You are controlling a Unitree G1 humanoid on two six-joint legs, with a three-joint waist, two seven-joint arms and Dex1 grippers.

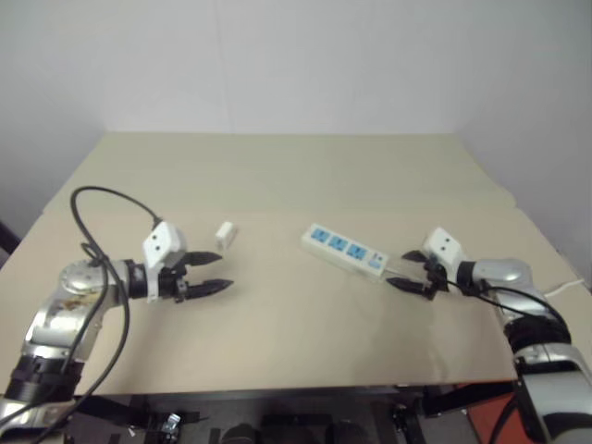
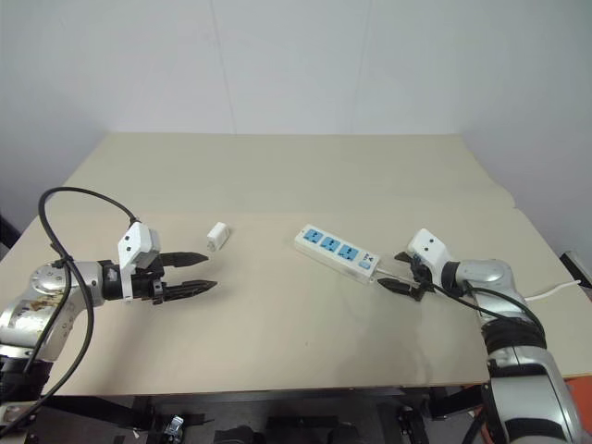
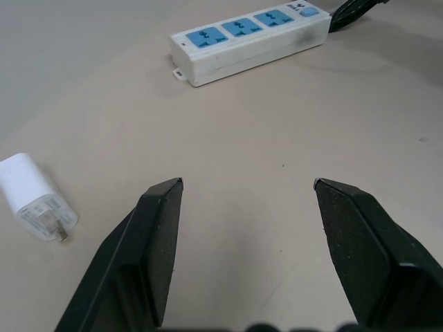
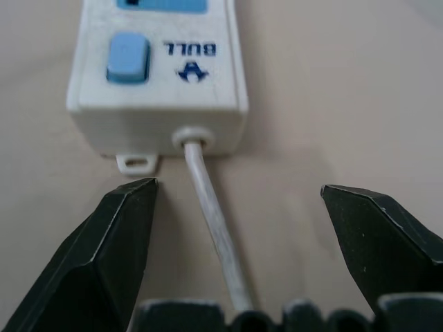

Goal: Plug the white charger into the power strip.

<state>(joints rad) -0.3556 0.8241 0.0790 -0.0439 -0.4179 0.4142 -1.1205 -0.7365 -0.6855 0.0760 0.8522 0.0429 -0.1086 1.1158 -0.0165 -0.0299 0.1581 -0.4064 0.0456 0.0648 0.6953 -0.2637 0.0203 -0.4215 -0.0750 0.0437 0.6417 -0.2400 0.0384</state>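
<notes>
The white charger [image 1: 226, 234] lies on the tan table [image 1: 277, 176], its metal prongs showing in the left wrist view [image 3: 33, 198]. My left gripper [image 1: 211, 273] hovers open just short of it, holding nothing. The power strip [image 1: 344, 248], a white bar with three blue sockets, lies at mid-table. At the strip's switch end [image 4: 159, 76], my right gripper [image 1: 407, 270] stands open. Its fingers straddle the thin white cord [image 4: 211, 214] without touching it.
The strip's cord trails off past the table's right edge [image 1: 566, 287]. A black cable [image 1: 106, 199] loops over my left arm. Bare tabletop stretches behind and in front of the strip and charger.
</notes>
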